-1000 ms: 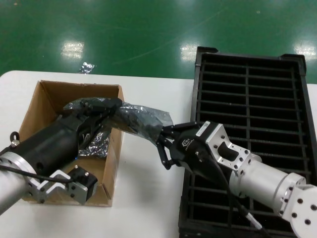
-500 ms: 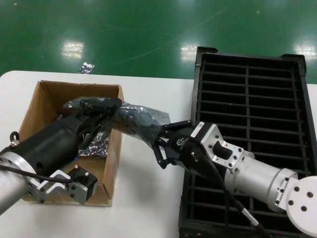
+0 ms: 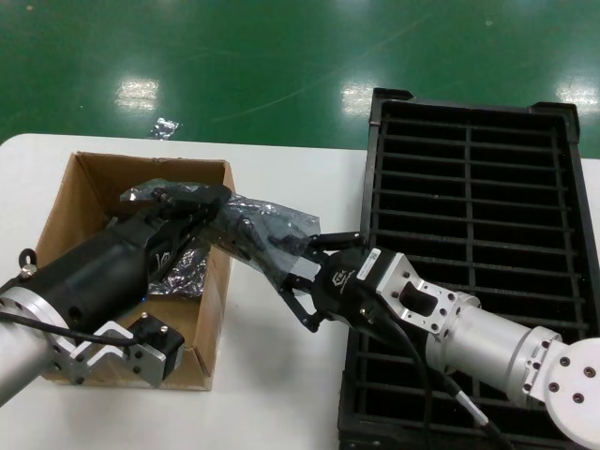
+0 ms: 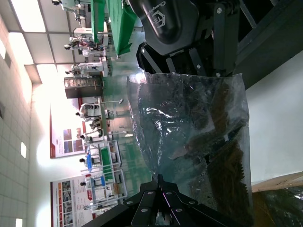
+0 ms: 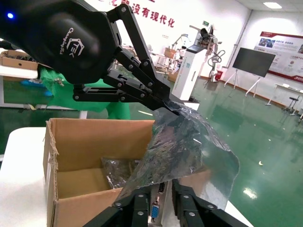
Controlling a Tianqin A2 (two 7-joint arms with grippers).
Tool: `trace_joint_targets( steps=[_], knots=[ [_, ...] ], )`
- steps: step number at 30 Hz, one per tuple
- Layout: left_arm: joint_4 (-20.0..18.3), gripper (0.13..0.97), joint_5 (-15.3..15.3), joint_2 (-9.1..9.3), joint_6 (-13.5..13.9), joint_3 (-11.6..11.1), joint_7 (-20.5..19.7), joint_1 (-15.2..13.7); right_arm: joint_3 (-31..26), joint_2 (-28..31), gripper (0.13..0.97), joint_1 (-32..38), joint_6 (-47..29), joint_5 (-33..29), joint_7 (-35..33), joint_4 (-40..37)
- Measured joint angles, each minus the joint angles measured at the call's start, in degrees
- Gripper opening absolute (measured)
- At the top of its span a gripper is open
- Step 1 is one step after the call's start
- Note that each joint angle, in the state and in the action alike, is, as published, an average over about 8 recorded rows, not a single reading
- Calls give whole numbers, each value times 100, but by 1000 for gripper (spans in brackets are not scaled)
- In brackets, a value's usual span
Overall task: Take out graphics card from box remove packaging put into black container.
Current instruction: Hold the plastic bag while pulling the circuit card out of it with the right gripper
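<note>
Left pincer (image 3: 208,199): over the box (image 3: 84,202); clenched on one end of the packaging (image 3: 253,230)
Right pincer (image 3: 298,281): over the white bench (image 3: 272,394), between box and black container (image 3: 469,234); open at the bag's other end
Packaging: stretched in the air between both pincers
Graphics card (image 5: 155,208): a blue port peeks out inside the bag
Writing: a logo on the right pincer; too small to read

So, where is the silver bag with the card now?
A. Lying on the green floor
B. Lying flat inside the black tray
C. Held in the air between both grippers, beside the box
C: the left gripper pinches one end of the bag and the right gripper is open at the other, next to the cardboard box.
</note>
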Motion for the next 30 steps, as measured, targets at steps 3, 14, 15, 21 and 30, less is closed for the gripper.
trace_joint_targets(
  steps=[3,14,15,21,30],
  knots=[
    [0,139,0,0,0,0,0,0,-15,-4,215,1,44,42,-25,-23],
    [0,139,0,0,0,0,0,0,-74,-218,309,68,237,165,33,-295],
    [0,139,0,0,0,0,0,0,-84,-234,309,67,246,166,51,-306],
    [0,139,0,0,0,0,0,0,-140,-284,263,17,263,129,208,-267],
    [0,139,0,0,0,0,0,0,-154,-343,186,-80,340,9,448,-232]
  ],
)
